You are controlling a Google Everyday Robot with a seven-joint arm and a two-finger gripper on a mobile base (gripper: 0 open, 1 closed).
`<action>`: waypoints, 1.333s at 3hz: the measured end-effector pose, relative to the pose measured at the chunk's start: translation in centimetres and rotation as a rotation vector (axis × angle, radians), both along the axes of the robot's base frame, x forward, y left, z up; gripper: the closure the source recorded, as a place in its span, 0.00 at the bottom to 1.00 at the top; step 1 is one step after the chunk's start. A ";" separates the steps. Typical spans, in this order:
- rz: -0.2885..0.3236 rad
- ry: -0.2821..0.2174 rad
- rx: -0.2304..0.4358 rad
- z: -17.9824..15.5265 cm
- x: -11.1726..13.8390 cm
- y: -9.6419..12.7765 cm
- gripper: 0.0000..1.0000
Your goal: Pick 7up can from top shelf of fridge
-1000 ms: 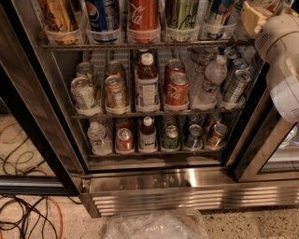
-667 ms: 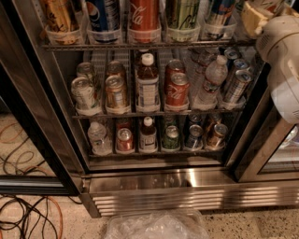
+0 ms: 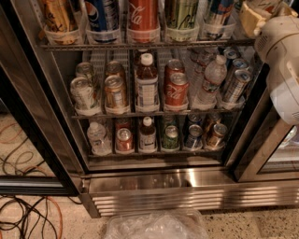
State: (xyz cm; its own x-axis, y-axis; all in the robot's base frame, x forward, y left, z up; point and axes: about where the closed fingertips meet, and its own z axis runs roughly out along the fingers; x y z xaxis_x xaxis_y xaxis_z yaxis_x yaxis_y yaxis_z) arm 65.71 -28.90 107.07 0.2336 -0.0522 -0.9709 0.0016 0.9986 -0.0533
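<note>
Pincer (image 3: 254, 17) hovers at top shelf's (image 3: 140, 45) right end, its width untellable; best approach level, sparing the olive-green can (image 3: 181, 14).

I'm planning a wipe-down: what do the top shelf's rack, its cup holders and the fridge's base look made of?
Top shelf: grey metal wire, thin dull-shining bars. Holders: likely clear plastic, see-through with pale rims. Fridge base: probably stainless steel, ribbed with bright glare. The claw is at upper right, by that shelf.
</note>
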 end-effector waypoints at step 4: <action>0.051 -0.113 -0.180 3.5 -2.6 1.9 1.00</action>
